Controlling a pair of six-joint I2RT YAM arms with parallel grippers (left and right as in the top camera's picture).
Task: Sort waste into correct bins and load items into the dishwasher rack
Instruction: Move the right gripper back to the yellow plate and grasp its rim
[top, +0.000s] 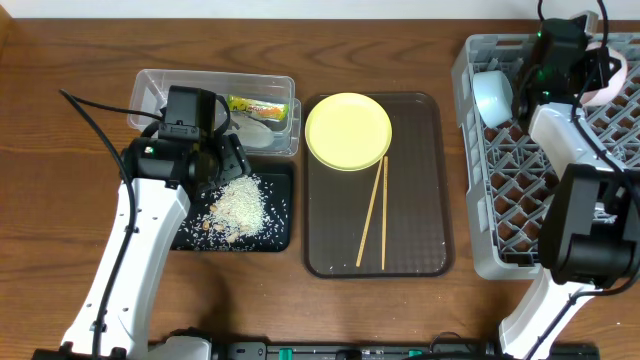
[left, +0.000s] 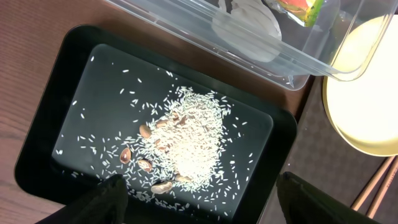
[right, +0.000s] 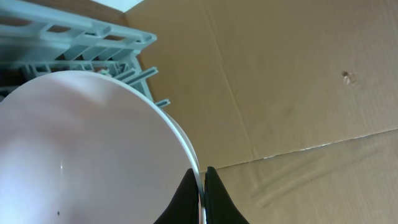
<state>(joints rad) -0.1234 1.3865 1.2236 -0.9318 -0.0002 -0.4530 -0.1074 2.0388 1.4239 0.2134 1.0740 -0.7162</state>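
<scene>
My left gripper (top: 226, 158) (left: 200, 182) is open and empty above the shallow black tray (top: 283, 235) (left: 43, 99), which holds a pile of white rice (top: 238, 205) (left: 199, 140) and a few brown bits. The clear tub (top: 150, 82) (left: 311, 62) holds the green wrapper (top: 255, 104) and the crumpled clear wrapper (top: 252, 130) (left: 249, 25). The yellow plate (top: 348, 131) (left: 367, 106) and two chopsticks (top: 375, 212) (left: 373, 183) lie on the brown serving tray (top: 425, 220). My right gripper (top: 588, 62) (right: 201, 173) is shut on the pale pink bowl's (right: 81, 155) (top: 607, 78) rim over the grey rack (top: 500, 190) (right: 68, 37). A light-blue bowl (top: 492, 95) stands in the rack. No white cup shows.
The brown serving tray sits between the black tray and the rack. Cardboard (right: 298, 87) lies beyond the rack's far edge. My right arm (top: 590, 220) stretches over the rack's right side.
</scene>
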